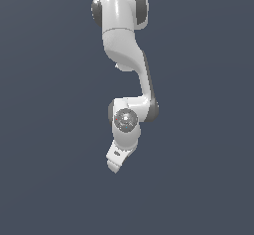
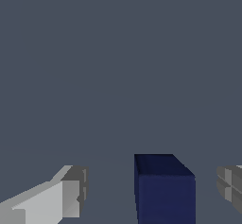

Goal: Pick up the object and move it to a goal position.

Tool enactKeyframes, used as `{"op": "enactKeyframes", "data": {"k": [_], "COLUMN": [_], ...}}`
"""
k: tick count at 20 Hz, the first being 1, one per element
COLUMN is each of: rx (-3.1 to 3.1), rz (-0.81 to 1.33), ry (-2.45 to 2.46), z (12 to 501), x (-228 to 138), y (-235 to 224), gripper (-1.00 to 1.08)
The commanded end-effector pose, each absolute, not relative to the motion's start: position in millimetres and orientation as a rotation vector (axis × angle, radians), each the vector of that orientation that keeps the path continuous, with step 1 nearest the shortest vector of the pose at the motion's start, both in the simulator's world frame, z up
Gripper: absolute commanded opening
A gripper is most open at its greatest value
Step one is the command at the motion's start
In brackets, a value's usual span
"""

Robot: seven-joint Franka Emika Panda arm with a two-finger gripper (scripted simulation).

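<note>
You are looking at a small dark navy-blue cube, seen clearly only in the wrist view. Its upper face reads nearly black, while the face turned toward the camera is a slightly brighter blue. It sits upright and square on the flat grey ground, edges crisp, not tilted. Its lower part runs out of the picture, so you cannot see its base. In the exterior view you cannot make the cube out at all.
</note>
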State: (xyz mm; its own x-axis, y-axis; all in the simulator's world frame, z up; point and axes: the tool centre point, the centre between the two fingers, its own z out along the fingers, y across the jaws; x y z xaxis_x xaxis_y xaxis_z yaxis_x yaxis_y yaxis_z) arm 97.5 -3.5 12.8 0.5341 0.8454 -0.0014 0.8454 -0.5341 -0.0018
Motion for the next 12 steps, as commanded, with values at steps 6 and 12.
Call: {"op": "enactKeyframes", "data": {"k": [6,12], "rx": [-2.752,-2.752], "rz": [0.000,0.000], "ry": [-1.517,-1.517], "z": [13.2,13.2], "x": [98.9,98.8], "y": [-3.4,-3.4], "gripper": [-1.00,-1.00]}}
